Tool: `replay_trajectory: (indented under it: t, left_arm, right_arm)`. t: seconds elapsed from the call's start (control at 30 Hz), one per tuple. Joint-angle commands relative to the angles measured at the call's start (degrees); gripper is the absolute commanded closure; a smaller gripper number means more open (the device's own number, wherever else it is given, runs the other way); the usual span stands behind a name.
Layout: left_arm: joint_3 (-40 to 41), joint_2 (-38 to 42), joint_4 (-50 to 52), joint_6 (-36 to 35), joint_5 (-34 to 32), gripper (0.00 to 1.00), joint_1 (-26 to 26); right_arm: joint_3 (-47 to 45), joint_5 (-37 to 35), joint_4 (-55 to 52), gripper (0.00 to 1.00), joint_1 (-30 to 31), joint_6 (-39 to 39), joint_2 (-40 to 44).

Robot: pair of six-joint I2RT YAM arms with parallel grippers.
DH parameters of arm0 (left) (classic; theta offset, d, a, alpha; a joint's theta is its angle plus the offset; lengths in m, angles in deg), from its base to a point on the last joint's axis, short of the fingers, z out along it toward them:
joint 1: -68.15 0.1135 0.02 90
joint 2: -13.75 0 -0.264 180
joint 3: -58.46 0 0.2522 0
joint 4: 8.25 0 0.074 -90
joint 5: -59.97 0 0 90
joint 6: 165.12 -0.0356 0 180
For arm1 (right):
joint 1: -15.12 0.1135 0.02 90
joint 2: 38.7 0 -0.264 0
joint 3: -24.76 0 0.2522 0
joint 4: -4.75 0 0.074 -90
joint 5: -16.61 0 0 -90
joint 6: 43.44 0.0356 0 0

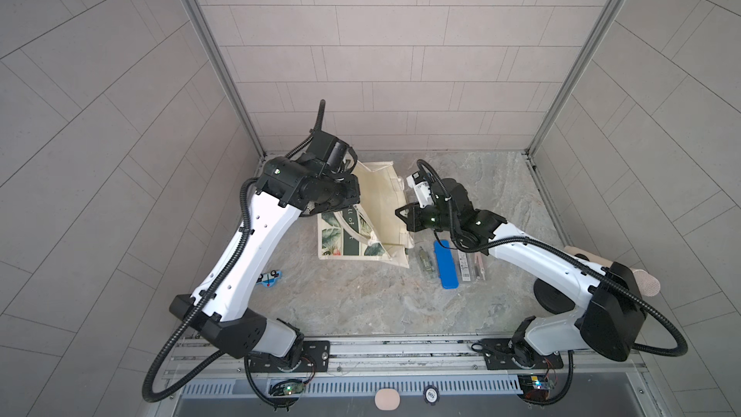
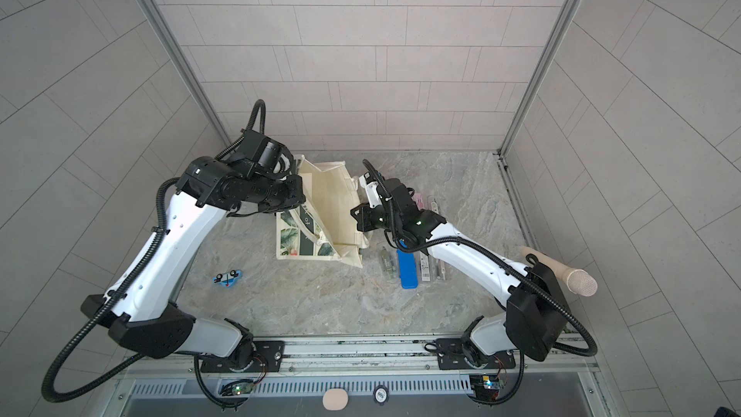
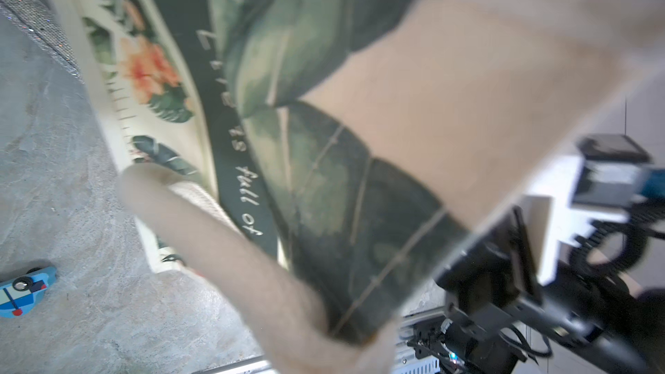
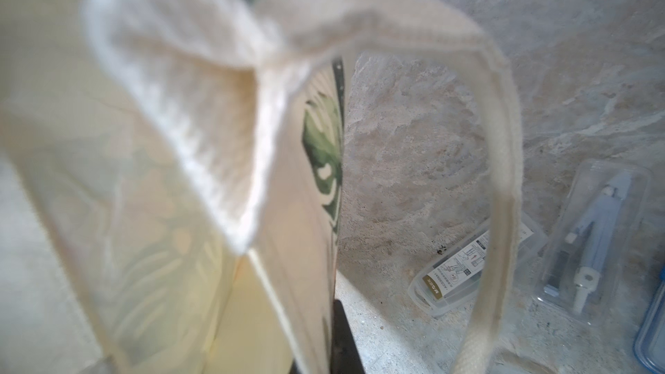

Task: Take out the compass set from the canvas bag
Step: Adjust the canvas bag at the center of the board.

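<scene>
Though canvas bag (image 1: 381, 202) gapes, contents unseen, clear cases (image 1: 465, 268) partly under right arm (image 1: 537, 258)

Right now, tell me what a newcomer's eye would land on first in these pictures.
The canvas bag, green-leaf print showing, stands open mid-table between the left arm and right arm. Beside it, under the right arm, lies a row of slim clear cases with one bright blue case. A small blue toy car sits alone by the left arm.
</scene>
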Motion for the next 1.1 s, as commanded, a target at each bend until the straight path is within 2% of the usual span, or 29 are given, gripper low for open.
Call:
replay_trajectory:
  t: [0.0,0.17,0.23,0.37,0.53,0.73,0.87,1.07]
  left_arm:
    - [2.4,0.7,-2.6,-4.0,-0.3,1.0,5.2]
    - [2.3,-1.0,-4.7,-6.9,-0.3,1.0,8.9]
    - [1.3,-2.5,-4.5,-7.8,-0.1,1.0,9.7]
    - [-0.4,-4.6,-4.7,-8.8,1.5,1.0,11.5]
    - [-3.5,-5.0,-4.5,-8.8,2.6,1.0,12.4]
    - [-2.4,-5.4,-6.1,-8.4,4.3,1.0,13.9]
    - [0.7,-5.6,-8.4,-8.4,5.7,1.0,15.3]
    - [1.1,-7.3,-8.7,-9.8,7.1,0.99,17.6]
  right_arm:
    - [9.4,-2.3,-7.6,1.0,-0.4,4.1,1.3]
    - [21.4,5.4,-14.7,1.0,-0.4,14.8,-7.1]
    - [26.7,6.4,-17.7,1.0,-0.2,18.1,-10.8]
    - [36.2,3.8,-23.1,1.0,0.8,24.8,-17.0]
    - [41.1,3.6,-23.7,1.0,2.4,34.3,-22.7]
    - [45.2,1.2,-26.6,1.0,4.9,37.7,-27.1]
    - [47.5,-1.1,-29.0,1.0,5.8,38.7,-27.4]
    - [48.7,-2.2,-30.0,1.0,6.1,39.0,-27.7]
